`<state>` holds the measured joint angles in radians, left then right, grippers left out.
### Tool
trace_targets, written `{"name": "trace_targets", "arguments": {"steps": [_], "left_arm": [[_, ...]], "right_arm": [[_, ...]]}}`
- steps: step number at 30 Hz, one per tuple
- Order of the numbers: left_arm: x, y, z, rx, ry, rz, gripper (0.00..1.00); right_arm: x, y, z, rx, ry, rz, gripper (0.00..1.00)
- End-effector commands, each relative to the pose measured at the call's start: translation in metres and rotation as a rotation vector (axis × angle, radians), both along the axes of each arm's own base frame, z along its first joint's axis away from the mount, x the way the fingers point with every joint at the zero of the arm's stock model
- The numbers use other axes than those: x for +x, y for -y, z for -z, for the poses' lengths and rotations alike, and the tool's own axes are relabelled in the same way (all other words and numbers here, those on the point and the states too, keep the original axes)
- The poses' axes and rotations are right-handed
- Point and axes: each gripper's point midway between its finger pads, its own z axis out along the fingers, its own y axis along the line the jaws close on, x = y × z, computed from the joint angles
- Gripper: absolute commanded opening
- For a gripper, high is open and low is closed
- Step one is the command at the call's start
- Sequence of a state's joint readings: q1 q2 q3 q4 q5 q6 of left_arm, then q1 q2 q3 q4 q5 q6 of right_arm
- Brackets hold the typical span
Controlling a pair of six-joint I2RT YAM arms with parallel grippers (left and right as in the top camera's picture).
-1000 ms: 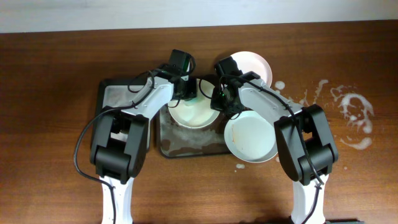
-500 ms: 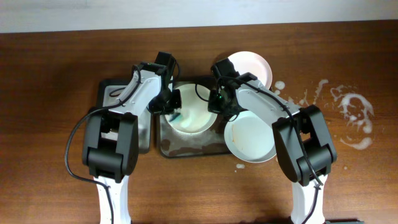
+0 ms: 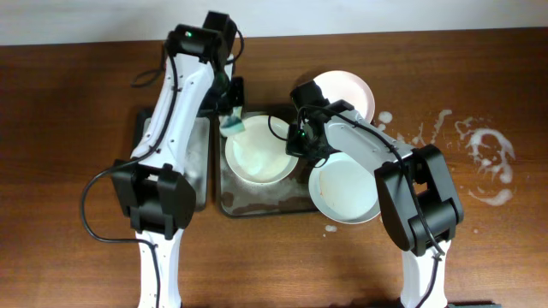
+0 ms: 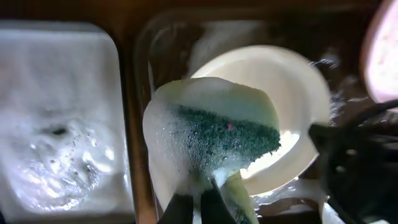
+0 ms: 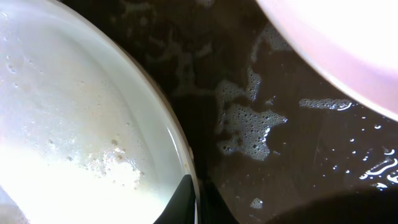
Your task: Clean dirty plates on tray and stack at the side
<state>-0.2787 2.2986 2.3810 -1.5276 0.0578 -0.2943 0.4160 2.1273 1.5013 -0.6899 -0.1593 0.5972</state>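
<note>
Plate [image 3: 257, 158] mouth-up on tray [image 3: 257, 205], right hand [image 5: 194, 202] clamped on its rim, left hand [image 4: 200, 202] gripping foamy sponge [image 4: 217, 134]

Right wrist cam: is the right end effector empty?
No, the right end effector is clamped on the rim of the sudsy plate, one finger on each side of the edge.

The sudsy plate [image 3: 257, 158] is sitting upright in the far half of the tray [image 3: 257, 205] — a dark, round-cornered tray whose near floor is showing patches of foam. A second plate [image 3: 351, 90], pale and glossy, is lying just past the tray's far right corner; the third plate [image 3: 344, 190] — faintly grey-green — is lying in its near right part.
</note>
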Motion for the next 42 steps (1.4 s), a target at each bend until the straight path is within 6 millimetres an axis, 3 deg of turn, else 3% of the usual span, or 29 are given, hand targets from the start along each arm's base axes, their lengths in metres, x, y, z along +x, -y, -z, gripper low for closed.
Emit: {"name": "trace_targets", "arguments": {"steps": [1,4,5,7,8,11,14,20,26,29,33,35,42], "left_arm": [[0.004,-0.002,-0.019,0.0,0.048,0.028,0.01],[-0.002,-0.004,-0.017,0.008,0.02,0.029,0.01],[-0.002,-0.005,-0.017,0.009,0.019,0.029,0.01],[-0.002,-0.006,-0.017,0.018,0.021,0.028,0.01],[-0.001,-0.008,-0.017,0.027,0.024,0.025,0.01],[0.002,-0.011,-0.017,0.024,0.035,0.017,0.01],[0.01,-0.01,-0.018,0.02,0.064,0.016,0.01],[0.017,-0.01,-0.018,0.027,0.092,0.013,0.01],[0.023,-0.038,-0.006,0.071,0.067,-0.038,0.01],[0.019,-0.036,0.007,0.046,0.016,-0.041,0.01],[0.017,-0.036,0.008,0.046,0.004,-0.038,0.01],[0.016,-0.035,0.009,0.043,0.0,-0.038,0.01],[0.015,-0.034,0.009,0.041,-0.005,-0.035,0.01]], "right_arm": [[-0.009,0.004,0.005,0.0,-0.033,-0.015,0.04],[-0.001,0.012,-0.044,0.028,0.061,-0.044,0.04],[0.001,0.026,-0.076,-0.009,0.131,-0.029,0.04],[0.001,0.05,-0.11,-0.092,0.21,0.011,0.04],[-0.003,0.078,-0.15,-0.201,0.312,0.059,0.04],[-0.015,0.115,-0.203,-0.385,0.453,0.139,0.04],[-0.028,0.127,-0.232,-0.588,0.554,0.159,0.04],[-0.041,0.099,-0.249,-0.811,0.68,0.086,0.04],[-0.061,0.07,-0.285,-0.969,0.901,0.138,0.04],[-0.059,0.065,-0.276,-0.985,0.893,0.121,0.04],[-0.058,0.06,-0.268,-0.968,0.871,0.095,0.04],[-0.059,0.051,-0.253,-0.899,0.818,0.052,0.04],[-0.069,0.053,-0.264,-0.935,0.831,0.015,0.04]]}}
